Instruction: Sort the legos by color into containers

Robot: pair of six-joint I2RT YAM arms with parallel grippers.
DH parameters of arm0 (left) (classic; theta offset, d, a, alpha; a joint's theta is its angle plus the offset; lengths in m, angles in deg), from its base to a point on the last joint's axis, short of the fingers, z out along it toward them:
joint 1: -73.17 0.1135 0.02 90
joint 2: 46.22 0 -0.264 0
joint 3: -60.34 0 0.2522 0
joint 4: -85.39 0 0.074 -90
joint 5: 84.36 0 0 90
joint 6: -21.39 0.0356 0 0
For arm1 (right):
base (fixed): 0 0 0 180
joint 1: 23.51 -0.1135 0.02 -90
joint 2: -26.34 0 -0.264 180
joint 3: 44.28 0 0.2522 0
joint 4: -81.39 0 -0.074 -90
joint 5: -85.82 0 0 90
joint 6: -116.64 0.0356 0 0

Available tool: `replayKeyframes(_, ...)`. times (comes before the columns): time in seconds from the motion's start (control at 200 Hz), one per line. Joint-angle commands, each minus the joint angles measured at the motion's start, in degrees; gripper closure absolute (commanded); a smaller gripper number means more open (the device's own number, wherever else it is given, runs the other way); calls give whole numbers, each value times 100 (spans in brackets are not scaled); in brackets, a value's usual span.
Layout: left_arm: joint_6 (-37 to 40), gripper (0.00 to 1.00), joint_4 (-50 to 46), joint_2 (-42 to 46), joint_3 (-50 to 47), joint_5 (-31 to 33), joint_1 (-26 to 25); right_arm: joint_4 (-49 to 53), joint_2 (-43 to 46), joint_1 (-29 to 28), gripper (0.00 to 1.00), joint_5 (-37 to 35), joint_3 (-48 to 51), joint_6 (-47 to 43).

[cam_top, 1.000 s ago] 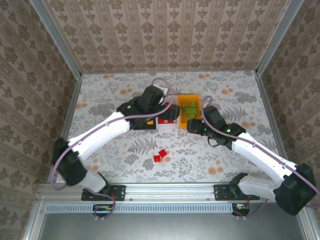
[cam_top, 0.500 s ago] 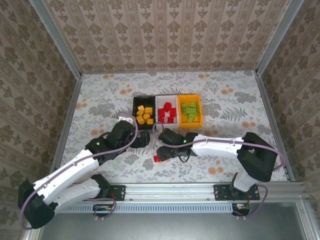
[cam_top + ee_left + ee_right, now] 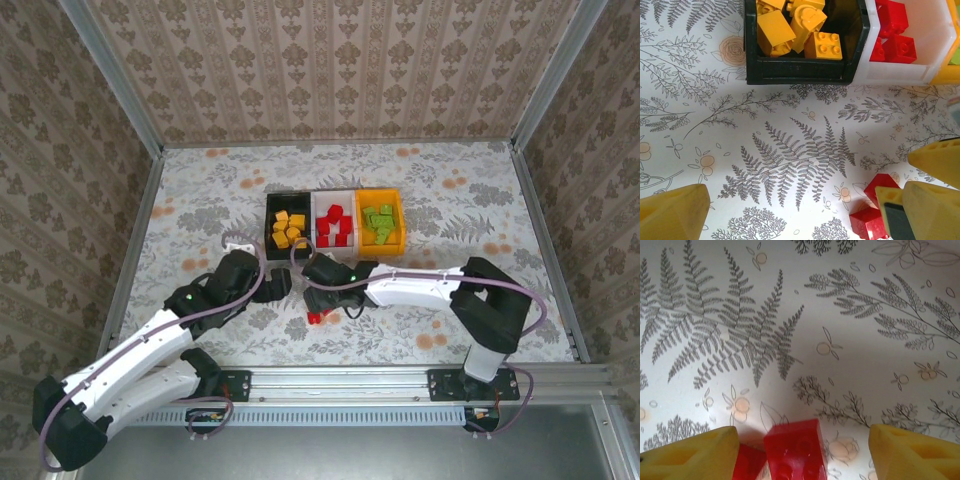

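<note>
Two red legos [image 3: 316, 316] lie together on the table in front of the containers. My right gripper [image 3: 318, 299] is open just above them. In the right wrist view one red lego [image 3: 795, 450] sits between its yellow fingers [image 3: 690, 455] without touching them, and the other red lego [image 3: 749, 462] is beside the left finger. My left gripper [image 3: 279, 285] hangs open and empty [image 3: 805, 215] just to their left, with both red legos [image 3: 879, 186] at its lower right. The black bin [image 3: 270, 215] holds orange-yellow legos [image 3: 795, 27], the white bin [image 3: 318, 200] red ones, the orange-yellow bin [image 3: 400, 222] green ones.
The three bins stand joined in a row at mid table, just beyond both grippers. Both arms reach in from the near edge and meet close together. The black bin's near wall [image 3: 800, 70] is a short way ahead of the left gripper. Patterned walls ring the table.
Both arms have left the bins. The left one drew back toward the near left. The right one swung from the orange-yellow bin down over the two red legos, its jaws narrowing a little.
</note>
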State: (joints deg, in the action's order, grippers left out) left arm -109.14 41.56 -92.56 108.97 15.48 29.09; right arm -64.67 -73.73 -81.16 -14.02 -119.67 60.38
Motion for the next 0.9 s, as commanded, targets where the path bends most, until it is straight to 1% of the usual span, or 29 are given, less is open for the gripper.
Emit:
replayKeyframes(0.0,-148,0,-87,95,-85,-68,79,488,-307,6,32,-273,-293,161)
replayKeyframes(0.16,-131,0,-121,139,-125,-123,153,784,-425,13,34,-254,-259,260)
replayKeyframes(0.285,-131,0,-92,163,-165,-177,218,971,-240,37,36,-398,-1,355)
replayKeyframes(0.36,-130,0,-65,153,-196,-218,254,1022,-106,115,38,-477,185,451)
replayKeyframes(0.4,-137,0,-29,153,-217,-237,259,1213,-51,155,39,-487,273,506)
replayKeyframes(0.515,-167,0,2,154,-268,-249,294,1076,147,184,38,-389,520,475)
replayKeyframes(0.535,-166,0,9,148,-280,-257,294,884,166,184,38,-327,542,461)
replayKeyframes(0.595,-176,0,18,139,-293,-281,315,780,156,184,36,-213,548,452)
replayKeyframes(0.695,-164,0,27,125,-297,-290,343,798,20,186,36,-291,460,467)
replayKeyframes(0.775,-180,0,35,124,-323,-307,354,769,-96,231,39,-283,413,476)
replayKeyframes(0.895,-164,0,9,108,-332,-340,366,703,-95,245,54,-272,397,476)
